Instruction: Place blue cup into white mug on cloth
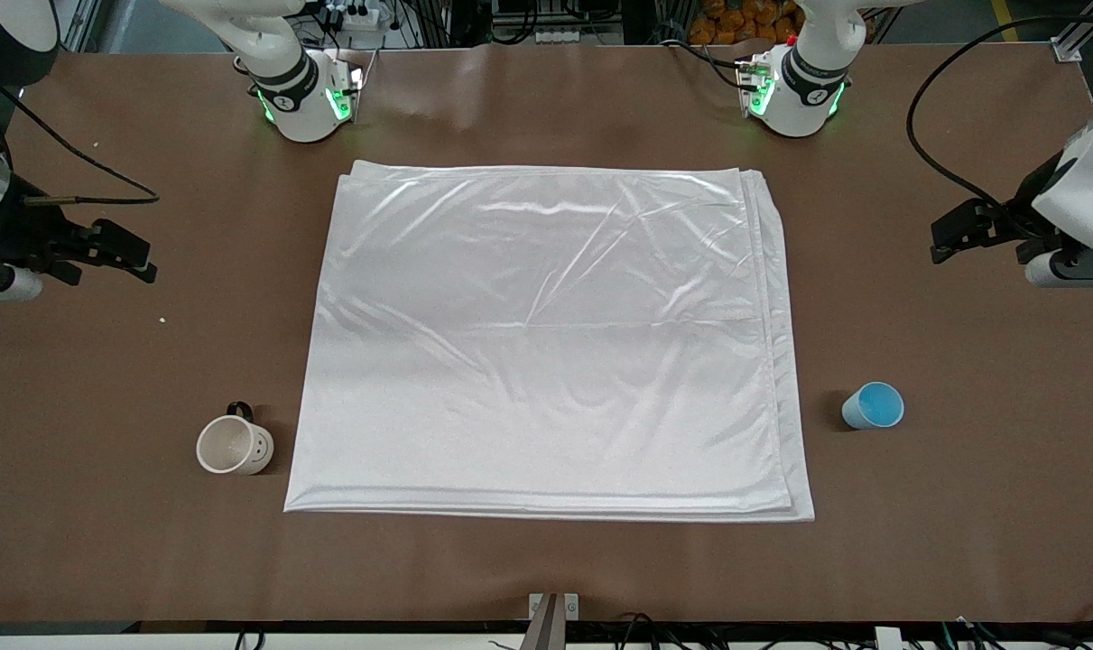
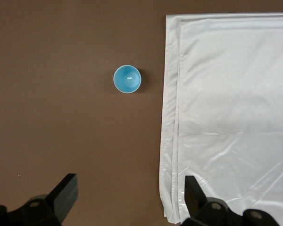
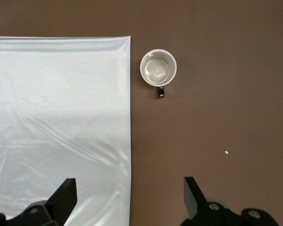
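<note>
Brown table (image 1: 546, 569), blue cup (image 2: 127, 79) below open, empty left hand (image 2: 127, 197), right hand (image 3: 127, 197) likewise.

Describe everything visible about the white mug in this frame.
The white mug is small and off-white, ceramic by its look, with a black handle and small dark dots like a face on its side. It stands upright and empty on the bare brown table, its handle pointing toward the robots' bases. It sits just off the cloth, close to the cloth's corner nearest the front camera at the right arm's end of the table. Nothing but the table touches it, and neither gripper is close.
</note>
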`<state>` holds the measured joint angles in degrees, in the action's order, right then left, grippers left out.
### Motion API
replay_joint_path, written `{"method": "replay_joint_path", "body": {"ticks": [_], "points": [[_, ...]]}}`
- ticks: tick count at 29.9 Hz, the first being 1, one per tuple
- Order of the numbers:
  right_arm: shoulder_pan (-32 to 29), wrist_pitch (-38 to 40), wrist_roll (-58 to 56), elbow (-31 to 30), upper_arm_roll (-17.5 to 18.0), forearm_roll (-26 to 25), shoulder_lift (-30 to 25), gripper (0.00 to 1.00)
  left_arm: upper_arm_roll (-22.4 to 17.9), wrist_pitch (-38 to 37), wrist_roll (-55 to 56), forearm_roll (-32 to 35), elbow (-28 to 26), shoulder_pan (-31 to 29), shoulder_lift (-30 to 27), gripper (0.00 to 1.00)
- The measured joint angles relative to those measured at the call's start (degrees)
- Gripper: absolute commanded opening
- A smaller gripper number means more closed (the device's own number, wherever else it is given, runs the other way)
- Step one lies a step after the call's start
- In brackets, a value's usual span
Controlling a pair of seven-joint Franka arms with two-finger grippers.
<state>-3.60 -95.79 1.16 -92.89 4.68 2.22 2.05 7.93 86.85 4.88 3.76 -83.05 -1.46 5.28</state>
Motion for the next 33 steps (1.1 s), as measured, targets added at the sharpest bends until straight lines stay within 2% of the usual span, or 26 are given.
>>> {"method": "replay_joint_path", "body": {"ticks": [22, 27, 33], "points": [[-0.12, -0.60, 0.00, -0.98, -0.12, 0.00, -0.03, 1.00, -0.01, -0.10, -0.06, 0.00, -0.18, -0.15, 0.32, 1.00], [-0.67, -5.38, 0.00, -6.47, -0.26, -0.03, 0.13, 1.00, -0.05, -0.11, -0.12, 0.00, -0.37, -0.21, 1.33, 1.00], [-1.62, -18.40, 0.00, -16.54, -0.33, -0.04, 2.83, 1.00, -0.17, 0.26, -0.13, 0.03, -0.46, -0.68, 3.69, 1.00]]}}
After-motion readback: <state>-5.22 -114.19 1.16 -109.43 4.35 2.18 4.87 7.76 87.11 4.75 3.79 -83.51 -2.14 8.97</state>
